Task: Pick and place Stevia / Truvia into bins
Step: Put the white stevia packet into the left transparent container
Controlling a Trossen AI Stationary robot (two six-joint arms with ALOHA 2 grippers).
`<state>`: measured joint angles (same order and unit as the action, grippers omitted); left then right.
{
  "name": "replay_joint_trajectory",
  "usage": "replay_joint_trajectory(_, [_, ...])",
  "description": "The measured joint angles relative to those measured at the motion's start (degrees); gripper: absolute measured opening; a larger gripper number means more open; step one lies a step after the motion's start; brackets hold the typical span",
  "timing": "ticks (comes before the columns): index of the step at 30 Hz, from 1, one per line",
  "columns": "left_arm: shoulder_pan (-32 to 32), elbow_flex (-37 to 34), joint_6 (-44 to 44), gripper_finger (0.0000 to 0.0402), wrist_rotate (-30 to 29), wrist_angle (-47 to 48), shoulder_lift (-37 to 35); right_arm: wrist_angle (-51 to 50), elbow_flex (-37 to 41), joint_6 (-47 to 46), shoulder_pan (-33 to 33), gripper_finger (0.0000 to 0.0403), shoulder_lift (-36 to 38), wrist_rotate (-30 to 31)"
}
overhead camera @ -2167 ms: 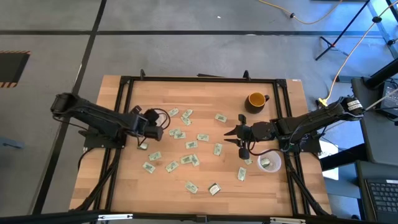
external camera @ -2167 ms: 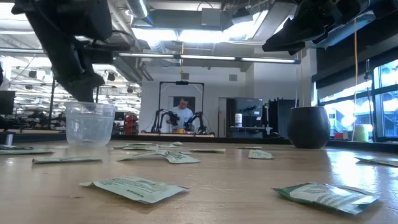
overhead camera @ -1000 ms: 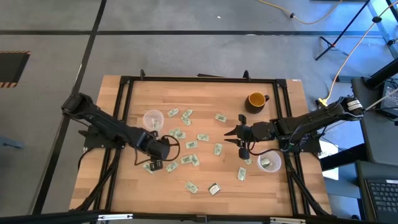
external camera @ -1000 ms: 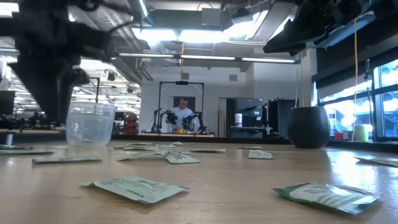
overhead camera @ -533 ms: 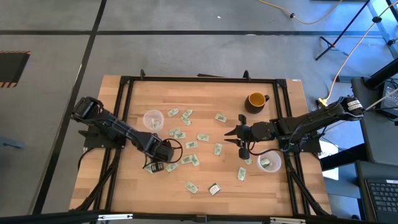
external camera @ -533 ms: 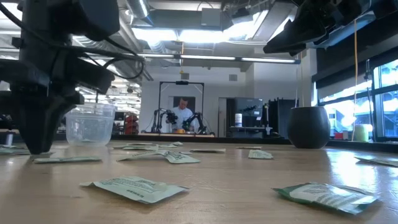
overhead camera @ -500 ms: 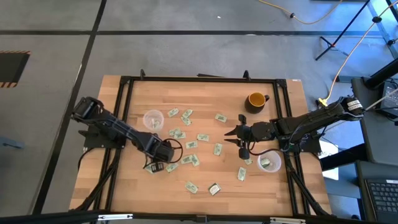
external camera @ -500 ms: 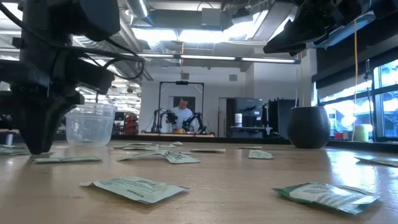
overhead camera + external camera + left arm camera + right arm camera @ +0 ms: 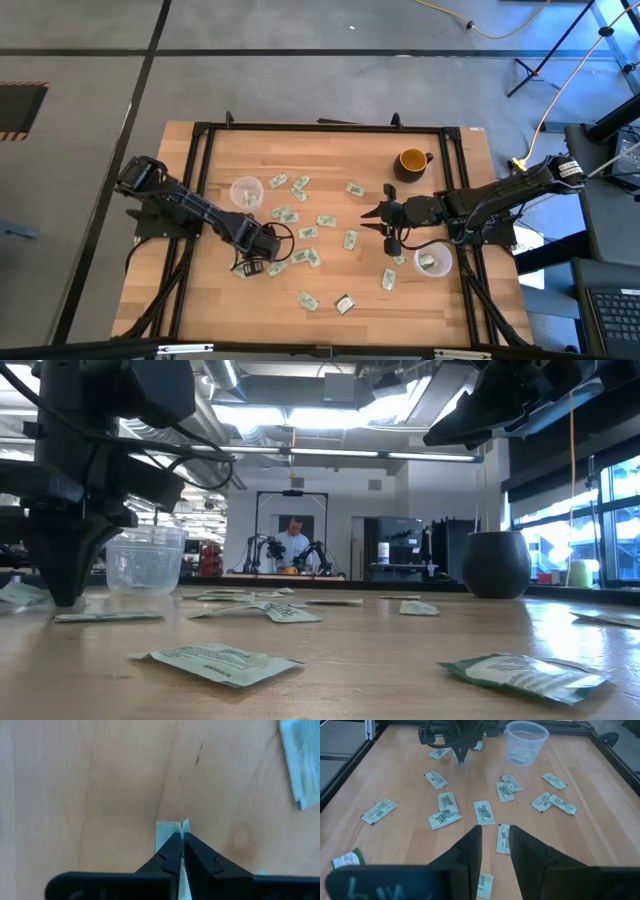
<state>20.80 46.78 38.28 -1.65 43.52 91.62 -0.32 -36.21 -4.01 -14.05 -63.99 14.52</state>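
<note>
From above, my left tool (image 9: 247, 267) is down on the pale wooden surface (image 9: 330, 160), at a small flat green-and-white paper packet (image 9: 240, 268) near the front left, and the round clear plastic cup (image 9: 245, 192) for it stands well apart, further back. My right tool (image 9: 373, 216) hangs over the middle with its fingers spread and nothing between them; the second clear cup (image 9: 432, 262) is beside that arm with a packet already inside, and a black mug, yellow-orange inside (image 9: 411, 160), stands behind. In the low view my left tool (image 9: 65, 595) touches the surface, and one end of the packet (image 9: 20, 594) stands up a little beside it. In the left wrist view the two dark fingers (image 9: 170, 851) are pressed almost together, pinching only the narrow edge of the packet (image 9: 165, 829). I judge this is the risk: the hold is very thin, so the paper may slip out or fold when I lift and carry it. The right wrist view shows many packets (image 9: 484, 813) scattered flat, and the far cup (image 9: 526, 741) with one packet in it.
</note>
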Motion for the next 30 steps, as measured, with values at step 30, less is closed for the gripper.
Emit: replay_joint_trajectory(30, [-7.1, 3.8, -8.5, 0.0008, -32.7, 8.5, -23.4, -0.4, 0.0, 0.0, 0.0, 0.0101, 0.0, 0.0])
